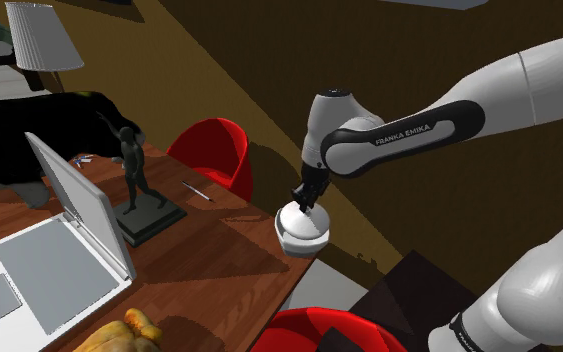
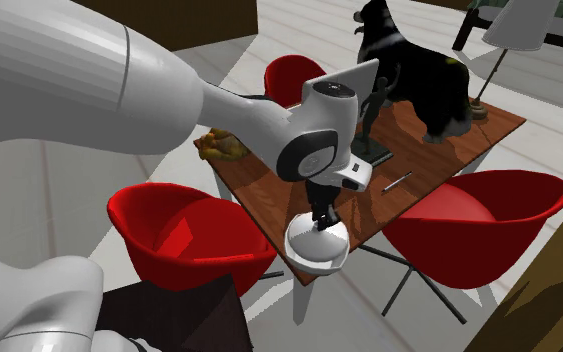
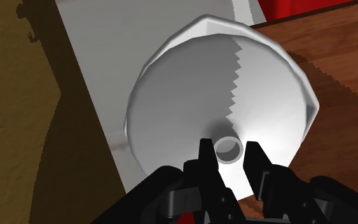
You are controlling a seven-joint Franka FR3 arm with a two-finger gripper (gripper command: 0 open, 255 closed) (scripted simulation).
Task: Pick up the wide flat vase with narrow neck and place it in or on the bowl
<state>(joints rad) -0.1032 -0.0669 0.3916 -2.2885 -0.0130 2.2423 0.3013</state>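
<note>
Blk end effector (image 3: 229, 146) grips smooth wht flat vase (image 3: 209, 95) by narrow neck.

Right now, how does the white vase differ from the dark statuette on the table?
The vase is white, low and wide with a narrow neck; the statuette is dark, tall and slim, a human figure on a square base. The vase is at the table corner with the pincer at its neck; the statuette stands free beside the laptop. Both are upright.
</note>
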